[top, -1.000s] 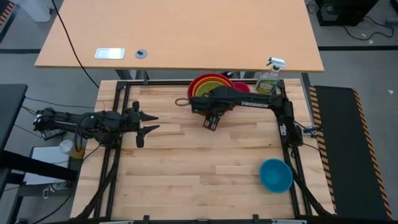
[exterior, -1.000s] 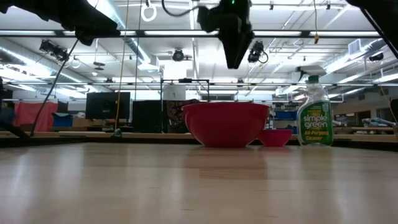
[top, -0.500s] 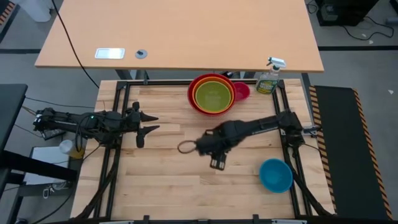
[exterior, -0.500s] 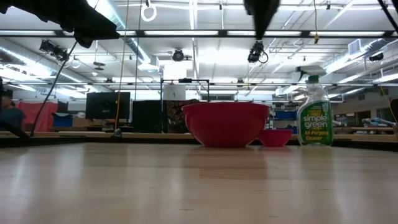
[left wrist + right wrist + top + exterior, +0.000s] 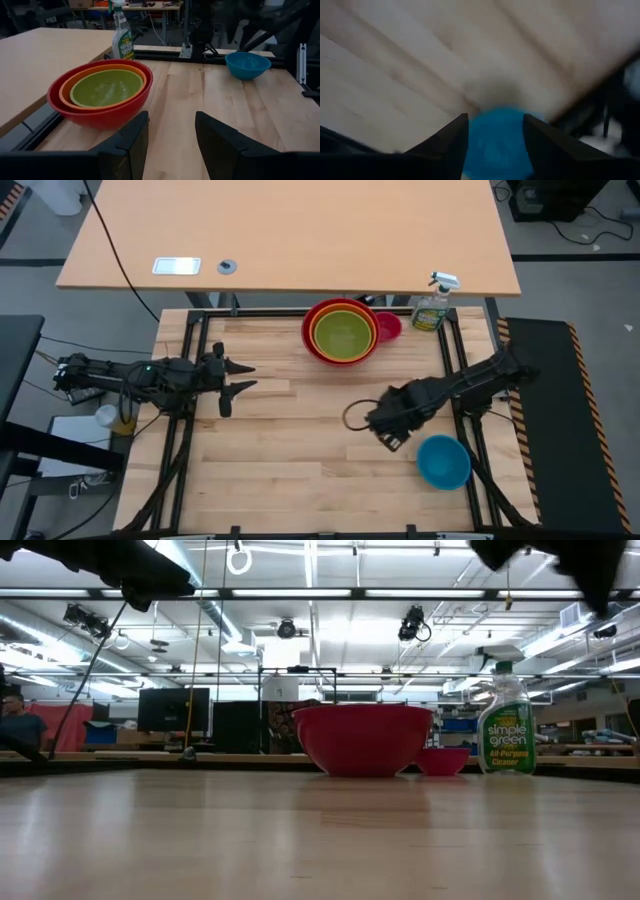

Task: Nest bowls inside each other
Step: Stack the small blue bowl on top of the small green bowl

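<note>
A red bowl stands at the far middle of the table with an orange bowl and a lime green bowl nested in it. A small pink bowl stands against its right side. A blue bowl rests alone near the right front corner. My right gripper hovers open, pointing down, just left of the blue bowl, above the table. My left gripper waits open at the table's left, level, facing the nested bowls.
A green spray bottle with a white trigger stands at the far right corner, beside the pink bowl. Black frame rails run along the table's edges. Bare wood lies across the middle and near left.
My right gripper has swung from above the nested bowls at the far edge toward the near right, coming down beside the blue bowl, and its wrist has rolled on the way. The bowls have stayed in place.
</note>
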Controlling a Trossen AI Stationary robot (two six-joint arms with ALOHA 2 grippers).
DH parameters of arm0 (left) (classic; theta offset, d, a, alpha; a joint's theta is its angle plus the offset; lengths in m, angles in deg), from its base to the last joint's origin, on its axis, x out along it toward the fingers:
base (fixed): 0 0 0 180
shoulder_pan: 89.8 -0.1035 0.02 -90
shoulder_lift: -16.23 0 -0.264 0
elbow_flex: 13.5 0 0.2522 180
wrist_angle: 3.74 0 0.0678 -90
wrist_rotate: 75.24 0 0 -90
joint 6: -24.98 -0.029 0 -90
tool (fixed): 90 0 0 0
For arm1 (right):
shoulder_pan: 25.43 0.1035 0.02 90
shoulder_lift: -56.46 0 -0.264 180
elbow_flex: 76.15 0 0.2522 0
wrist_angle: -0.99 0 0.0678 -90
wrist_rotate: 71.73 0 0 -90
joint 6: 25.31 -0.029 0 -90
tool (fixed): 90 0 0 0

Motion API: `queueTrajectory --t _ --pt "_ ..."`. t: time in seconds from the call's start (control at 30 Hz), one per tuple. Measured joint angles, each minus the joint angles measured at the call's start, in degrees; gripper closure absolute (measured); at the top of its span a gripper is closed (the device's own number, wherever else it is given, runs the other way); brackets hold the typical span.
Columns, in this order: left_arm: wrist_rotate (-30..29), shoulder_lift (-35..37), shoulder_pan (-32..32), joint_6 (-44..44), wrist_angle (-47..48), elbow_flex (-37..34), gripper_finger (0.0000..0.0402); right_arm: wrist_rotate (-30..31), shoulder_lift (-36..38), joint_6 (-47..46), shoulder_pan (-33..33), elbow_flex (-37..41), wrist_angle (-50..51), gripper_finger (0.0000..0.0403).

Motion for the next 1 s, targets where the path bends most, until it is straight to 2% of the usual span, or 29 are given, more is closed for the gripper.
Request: queueTrajectory --t 0.1,0.33,0.57,0.77,1.0 --pt "0.0 -0.02 0.01 -0.79 -1.53 0.0 0.0237 -5.69 1.77 -2.08 1.5 6.04 -0.06 0.0203" --pt "0.0 -0.02 -0.01 -2.74 -3.55 0.0 0.0237 -7.12 2.59 3.14 4.19 16.06 -0.13 0.0199" --pt "0.0 0.0 0.01 -3.15 -4.3 0.0 0.0237 -10.41 2.59 10.15 4.57 19.82 -0.89 0.0197" --pt "0.0 -0.02 -0.01 -3.12 -4.25 0.0 0.0237 -11.58 2.59 15.6 4.57 24.07 -6.68 0.0196" --pt "0.0 -0.02 0.01 -3.12 -4.23 0.0 0.0237 -10.93 2.57 22.03 4.65 29.43 -8.35 0.0202"
